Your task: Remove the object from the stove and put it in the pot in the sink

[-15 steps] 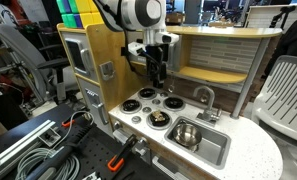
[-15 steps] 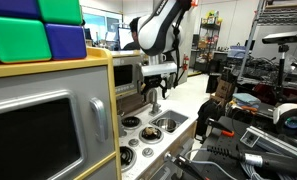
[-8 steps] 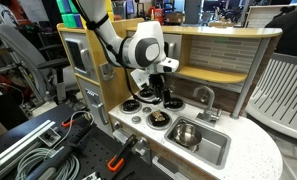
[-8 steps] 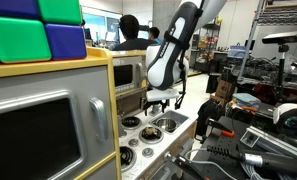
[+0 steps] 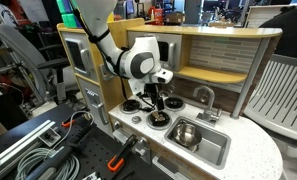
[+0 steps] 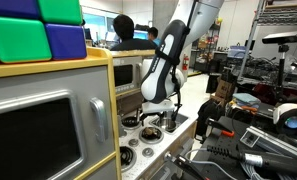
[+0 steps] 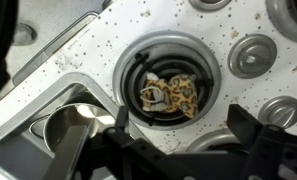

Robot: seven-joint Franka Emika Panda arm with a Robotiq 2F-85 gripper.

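Hovering low over the stove (image 5: 136, 112), the gripper (image 5: 156, 104) points straight down at the black burner (image 7: 191, 58) that lies next to the sink (image 5: 214, 151). In the wrist view its two dark fingers (image 7: 250, 140) rise from the bottom edge, one on each side, spread wide with nothing between them; the jaws grip nothing. The object (image 7: 169, 93), a lumpy tan and brown piece, lies inside the pale ring of that burner, just above the gap between the fingers and touching neither of them. Round grey knobs (image 7: 253, 55) sit on the speckled white surface beside the burner.

The pot (image 7: 72, 124), shiny steel, stands in the sink at the lower left of the wrist view, partly covered by the finger on that side. In an exterior view it shows as a round gleaming bowl at the end of the basin closest to the stove, with the curved faucet (image 5: 205, 97) behind it and the white countertop (image 5: 256, 150) around the basin. The object shows there only as a small brownish patch directly under the fingertips. From the opposite side the arm (image 6: 168, 60) bends down steeply over the cooktop, and the object shows as a small lump on the burner.
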